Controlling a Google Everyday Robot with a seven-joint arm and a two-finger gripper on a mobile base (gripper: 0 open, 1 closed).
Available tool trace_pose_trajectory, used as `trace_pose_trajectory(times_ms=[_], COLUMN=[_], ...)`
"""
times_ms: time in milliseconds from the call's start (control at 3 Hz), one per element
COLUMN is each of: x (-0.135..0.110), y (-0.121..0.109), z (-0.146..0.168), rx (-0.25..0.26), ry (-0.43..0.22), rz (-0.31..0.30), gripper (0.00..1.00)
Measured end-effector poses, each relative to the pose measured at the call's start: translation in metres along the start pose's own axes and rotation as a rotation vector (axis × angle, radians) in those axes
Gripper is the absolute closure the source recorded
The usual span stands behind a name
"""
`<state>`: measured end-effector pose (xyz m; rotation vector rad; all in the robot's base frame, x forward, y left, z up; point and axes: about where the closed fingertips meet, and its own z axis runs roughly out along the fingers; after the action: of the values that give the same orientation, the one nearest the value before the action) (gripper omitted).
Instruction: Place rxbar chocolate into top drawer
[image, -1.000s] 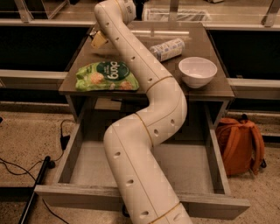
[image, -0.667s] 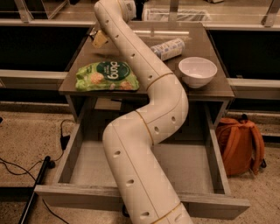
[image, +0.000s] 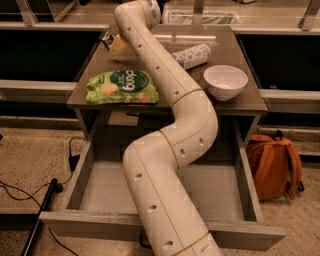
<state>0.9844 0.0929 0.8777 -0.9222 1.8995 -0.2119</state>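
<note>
The top drawer (image: 95, 186) is pulled wide open below the cabinet top, and its grey bottom shows nothing in it. My white arm rises from the front, crosses over the drawer and reaches to the far left of the cabinet top. My gripper (image: 114, 43) is there, low over the surface and behind the green bag, mostly hidden by the wrist. The rxbar chocolate is visible at the back left edge of the cabinet top, beside my gripper.
On the cabinet top (image: 250, 102) lie a green-and-white snack bag (image: 122, 86) at the front left, a white can on its side at the back, and a white bowl (image: 226, 81) at the right. An orange backpack (image: 275, 165) stands on the floor at the right. Cables (image: 30, 197) lie at the left.
</note>
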Motion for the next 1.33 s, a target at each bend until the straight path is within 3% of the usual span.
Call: trace_pose_trajectory(times_ms=[333,1333], x=[0.0015,0.0051], y=[-0.0037,0.001], z=[0.0013,0.0037], rx=[0.005,0.01], ry=[-0.043,-0.004], rz=[-0.058,-0.096], gripper=[0.0,0.0])
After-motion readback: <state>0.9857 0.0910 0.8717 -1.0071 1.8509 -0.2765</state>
